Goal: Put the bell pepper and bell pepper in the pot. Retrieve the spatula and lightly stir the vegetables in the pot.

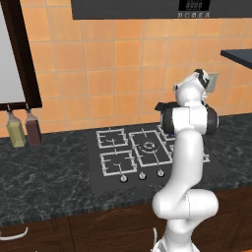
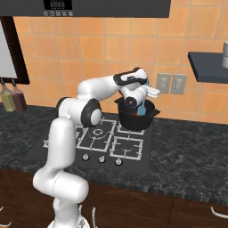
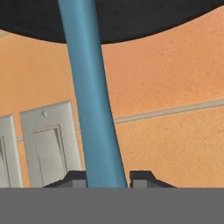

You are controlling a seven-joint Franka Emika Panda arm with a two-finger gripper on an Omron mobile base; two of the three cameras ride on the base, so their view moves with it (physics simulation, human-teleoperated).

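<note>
The hand (image 2: 143, 99) is up over the pot (image 2: 136, 119) at the back right corner of the stove (image 2: 95, 140), and it's clamped on the spatula (image 3: 94, 109) — in the hand view the two dark fingertips (image 3: 72, 178) sit tight on either side of the blue handle, which runs straight away from them and meets the black rim of the pot at the far end. From the right base view the blue blade dips down inside the pot just below the hand, so the tool hangs from the grip into the pot's mouth. The pot sits on the rear right burner, close to the tiled wall, with two wall switches (image 2: 171, 83) just behind it. In the left base view the arm's own elbow covers most of the pot, and only its dark edge (image 1: 161, 107) peeks out. The peppers cannot be made out inside the pot. Two bottles (image 1: 24, 129) stand at the table's far left edge, well apart from the hand.
</note>
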